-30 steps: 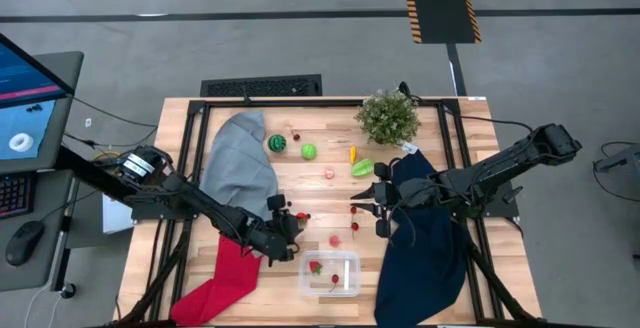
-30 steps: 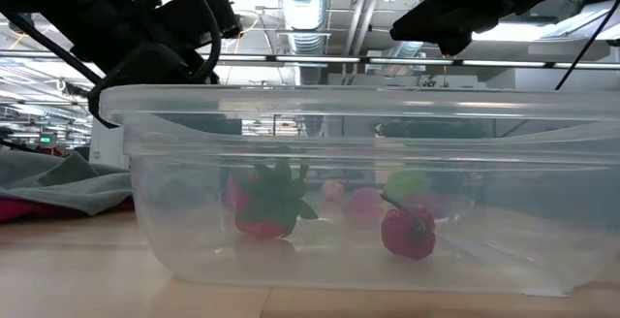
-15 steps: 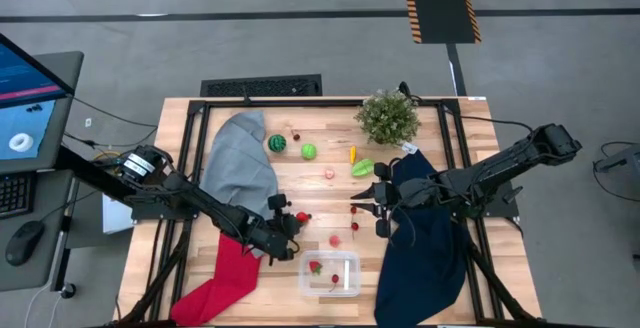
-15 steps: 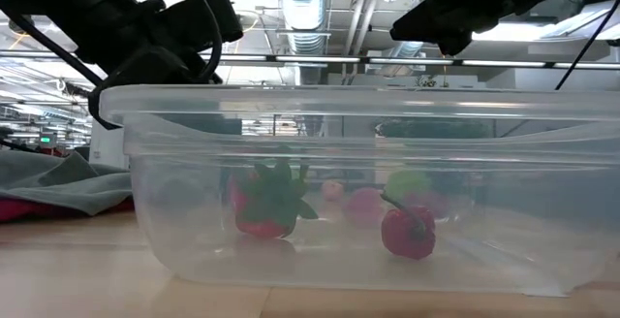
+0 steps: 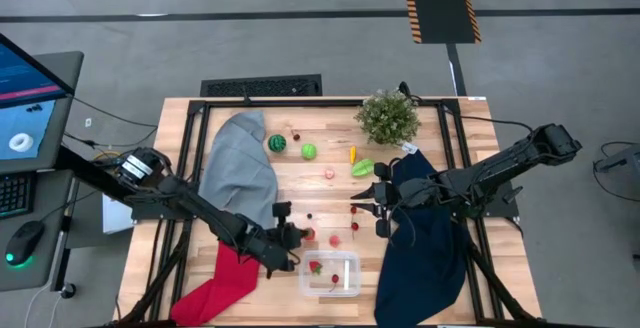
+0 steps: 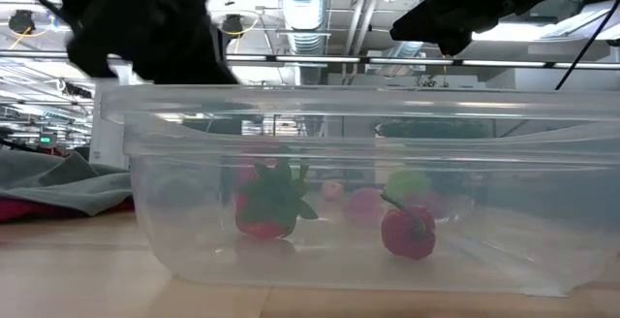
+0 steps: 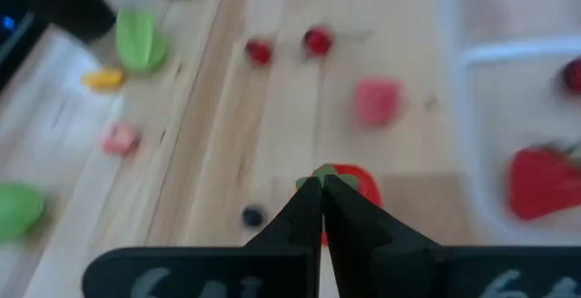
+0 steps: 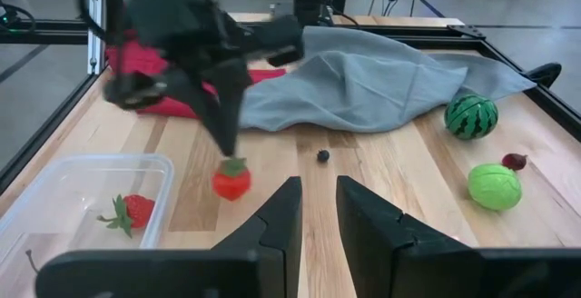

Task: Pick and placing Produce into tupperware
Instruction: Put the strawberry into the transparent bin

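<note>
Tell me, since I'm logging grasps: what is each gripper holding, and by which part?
The left gripper pinches a small red tomato by its green top. The right gripper holds nothing.

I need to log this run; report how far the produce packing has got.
Done: a strawberry and a small red fruit lie in the tupperware. In hand: the left gripper is shut on the stem of a red tomato. Left: the melon, green pieces and small red and pink ones on the table. The right gripper waits.
</note>
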